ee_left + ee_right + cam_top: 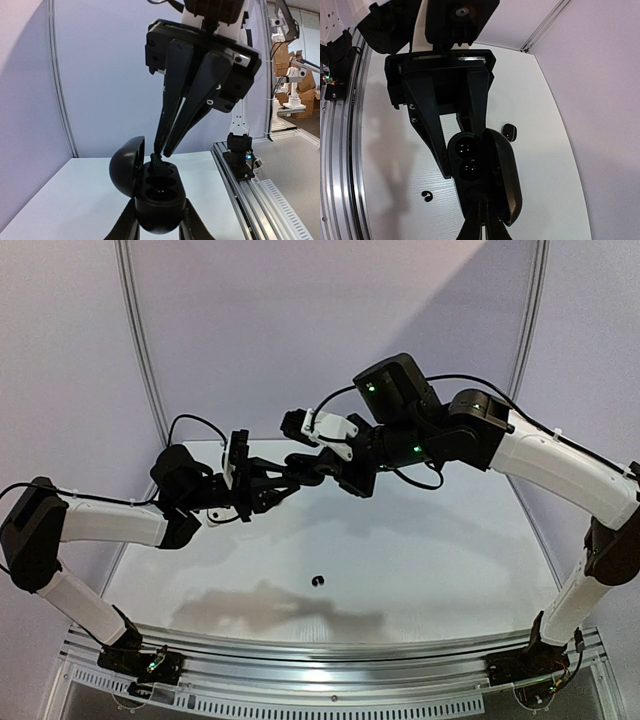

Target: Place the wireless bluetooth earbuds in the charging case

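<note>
My left fingers [126,227] grip the open charging case [157,202], my right fingers [176,95] pinch a black earbud [156,161] at one well, seemingly unseated; a second earbud [318,581] lies on the bench [450,560].

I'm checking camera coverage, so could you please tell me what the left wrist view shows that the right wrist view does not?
Only the left wrist view shows the small black earbud at a socket, under the closed tips of the right gripper, plus cardboard boxes beyond the table. Only the right wrist view shows a hook-shaped black earbud and a small dark oval item lying on the table. Both show the open black charging case clamped in the left gripper.
</note>
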Controlling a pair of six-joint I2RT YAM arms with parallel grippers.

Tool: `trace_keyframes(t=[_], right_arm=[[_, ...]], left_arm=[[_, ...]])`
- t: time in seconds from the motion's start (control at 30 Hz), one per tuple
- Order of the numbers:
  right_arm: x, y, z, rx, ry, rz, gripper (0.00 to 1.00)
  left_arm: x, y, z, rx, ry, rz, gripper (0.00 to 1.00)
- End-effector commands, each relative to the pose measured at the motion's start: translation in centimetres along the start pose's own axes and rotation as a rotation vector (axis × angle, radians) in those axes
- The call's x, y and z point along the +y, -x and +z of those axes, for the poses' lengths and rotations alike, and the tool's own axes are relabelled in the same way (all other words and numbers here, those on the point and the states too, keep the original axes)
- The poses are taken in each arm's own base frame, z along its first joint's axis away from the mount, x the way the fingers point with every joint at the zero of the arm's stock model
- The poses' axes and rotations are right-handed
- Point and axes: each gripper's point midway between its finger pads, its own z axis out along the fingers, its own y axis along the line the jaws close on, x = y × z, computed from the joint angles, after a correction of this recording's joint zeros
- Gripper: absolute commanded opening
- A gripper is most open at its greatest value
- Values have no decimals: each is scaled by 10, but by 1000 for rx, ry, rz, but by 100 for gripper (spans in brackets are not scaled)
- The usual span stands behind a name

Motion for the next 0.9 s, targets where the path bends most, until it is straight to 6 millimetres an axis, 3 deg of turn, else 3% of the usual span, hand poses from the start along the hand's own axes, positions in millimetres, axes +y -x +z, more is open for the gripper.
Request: trace_keyframes(t=[0.0,0.53,0.73,0.87], right_arm=[[8,-23,13,102,40,-24,3],[11,-19,19,139,45,-100,6],[8,-29,18,181,27,-104,8],[0,-4,9,79,1,-77,12]], left_arm=[[-4,21,-1,-50,-2,74,0],[-3,20,-2,-48,4,73,0],[-3,20,-3,-50,5,75,0],[-3,18,-3,-45,5,66,0]])
